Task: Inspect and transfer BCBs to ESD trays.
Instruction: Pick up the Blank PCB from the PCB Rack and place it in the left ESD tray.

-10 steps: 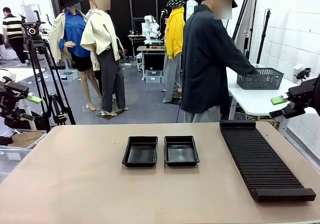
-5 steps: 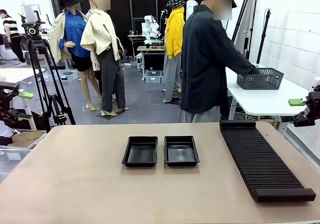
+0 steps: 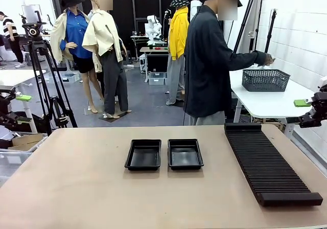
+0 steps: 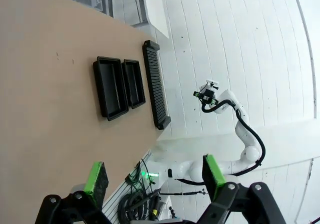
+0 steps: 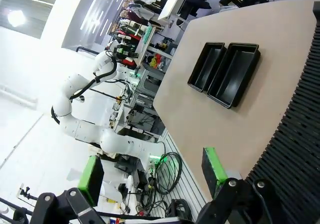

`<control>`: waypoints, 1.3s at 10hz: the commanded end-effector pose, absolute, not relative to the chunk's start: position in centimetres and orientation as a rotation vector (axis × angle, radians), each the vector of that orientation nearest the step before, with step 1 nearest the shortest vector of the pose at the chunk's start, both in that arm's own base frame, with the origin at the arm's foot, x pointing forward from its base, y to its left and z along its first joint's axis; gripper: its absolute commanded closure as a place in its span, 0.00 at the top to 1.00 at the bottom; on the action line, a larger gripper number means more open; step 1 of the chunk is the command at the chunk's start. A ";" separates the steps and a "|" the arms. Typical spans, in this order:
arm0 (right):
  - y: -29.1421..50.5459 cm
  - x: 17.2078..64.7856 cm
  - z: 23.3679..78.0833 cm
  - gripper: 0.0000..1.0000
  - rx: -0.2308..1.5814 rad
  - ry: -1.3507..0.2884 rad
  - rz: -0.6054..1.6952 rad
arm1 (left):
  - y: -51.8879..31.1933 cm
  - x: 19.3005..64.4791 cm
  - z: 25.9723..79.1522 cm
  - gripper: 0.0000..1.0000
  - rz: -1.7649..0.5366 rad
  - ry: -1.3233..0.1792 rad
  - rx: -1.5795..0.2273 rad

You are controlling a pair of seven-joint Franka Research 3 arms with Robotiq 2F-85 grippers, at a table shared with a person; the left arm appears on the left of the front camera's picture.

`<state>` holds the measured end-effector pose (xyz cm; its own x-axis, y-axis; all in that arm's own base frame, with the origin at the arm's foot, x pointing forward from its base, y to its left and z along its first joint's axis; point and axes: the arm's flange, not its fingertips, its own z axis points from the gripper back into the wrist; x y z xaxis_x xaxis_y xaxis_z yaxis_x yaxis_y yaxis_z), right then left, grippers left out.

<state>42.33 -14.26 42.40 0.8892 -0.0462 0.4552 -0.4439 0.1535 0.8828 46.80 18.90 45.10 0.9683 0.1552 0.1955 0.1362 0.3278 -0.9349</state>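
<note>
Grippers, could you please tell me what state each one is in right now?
Left gripper: open, holding nothing.
Right gripper: open, holding nothing.

left of the ribbed rack (image 3: 268, 163) on the tabletop (image 3: 76, 188) lies an empty esd tray (image 3: 185, 153), a second esd tray (image 3: 143, 154) just beside it. beyond the rack a person's hand (image 3: 269, 60) is above a mesh basket (image 3: 265, 79).
</note>
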 end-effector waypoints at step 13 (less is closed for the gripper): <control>-14.2 42.3 42.3 1.00 1.402 -0.420 0.296 | 18.6 46.9 45.5 1.00 0.017 -0.267 -1.234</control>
<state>42.34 -14.22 42.39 0.8894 -0.0453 0.4548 -0.4438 0.1531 0.8830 46.89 18.67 45.10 0.9691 0.1504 0.1954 0.1377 0.3272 -0.9349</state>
